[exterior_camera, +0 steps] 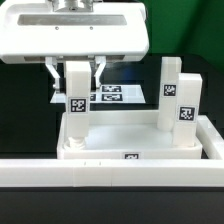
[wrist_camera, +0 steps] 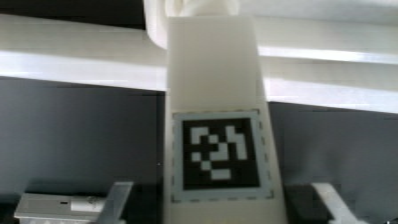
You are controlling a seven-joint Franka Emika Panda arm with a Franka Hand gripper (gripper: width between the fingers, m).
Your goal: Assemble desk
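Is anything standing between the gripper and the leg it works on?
Nothing visible does. The gripper already has its fingers on either side of the upright leg, which stands at a corner of the tabletop. They appear to be touching it.

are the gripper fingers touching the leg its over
Most likely yes. In the exterior view the gripper straddles the leg top closely; in the wrist view the fingertips show dark pads against the leg.
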